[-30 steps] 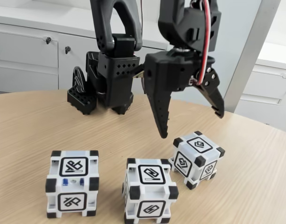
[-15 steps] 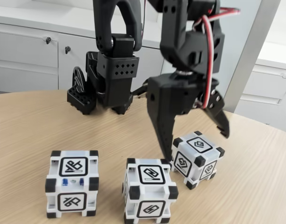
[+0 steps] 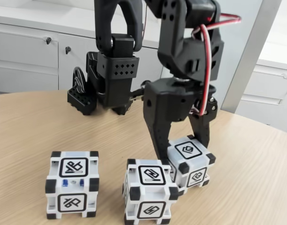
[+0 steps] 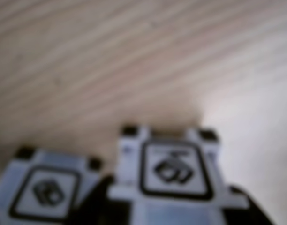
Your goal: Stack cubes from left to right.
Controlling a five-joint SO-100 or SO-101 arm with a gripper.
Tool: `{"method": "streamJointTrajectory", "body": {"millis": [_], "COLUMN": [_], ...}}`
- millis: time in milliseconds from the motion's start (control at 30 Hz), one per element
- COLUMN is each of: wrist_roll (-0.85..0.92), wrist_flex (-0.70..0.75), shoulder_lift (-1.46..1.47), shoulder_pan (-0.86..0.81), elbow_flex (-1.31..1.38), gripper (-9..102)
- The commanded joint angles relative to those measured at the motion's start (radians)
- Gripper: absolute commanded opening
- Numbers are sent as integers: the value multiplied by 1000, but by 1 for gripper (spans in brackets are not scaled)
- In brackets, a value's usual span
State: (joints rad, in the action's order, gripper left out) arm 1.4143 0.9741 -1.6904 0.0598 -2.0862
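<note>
On the wooden table (image 3: 35, 126), nearest the fixed camera, two cubes are seen standing free: the left cube (image 3: 72, 184) and the middle cube (image 3: 150, 192), well apart from each other. Just behind the middle cube, and very near it, the right cube (image 3: 189, 162) is bracketed by the gripper (image 3: 183, 154), one finger being set at its left face and the other at its far side. The jaws are drawn in against it, so a grip on the right cube is judged to be made, though contact at the far finger is hidden. In the wrist view the right cube (image 4: 174, 171) is shown close and blurred, with the middle cube (image 4: 42, 190) beside it. Farther back, the arm's base (image 3: 108, 79) and white cabinets (image 3: 26, 51) are seen. For a clean lift, the squeeze should be confirmed firm and square, and the cube should be raised straight up so the neighbouring cube is not nudged.
</note>
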Motion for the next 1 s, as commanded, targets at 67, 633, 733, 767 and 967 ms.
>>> {"method": "streamJointTrajectory", "body": {"millis": [67,633,733,767,967], "wrist_roll": [-25,-463,-546,-561,-620], "wrist_flex": [-9,-8,0,3,8], "shoulder_lift": [-2,-265,-337,-359,-411], "shoulder_pan": [5,6,6,6,5], "elbow_flex": [34,35,35,35,35], "gripper": [20,18,18,18,18]}}
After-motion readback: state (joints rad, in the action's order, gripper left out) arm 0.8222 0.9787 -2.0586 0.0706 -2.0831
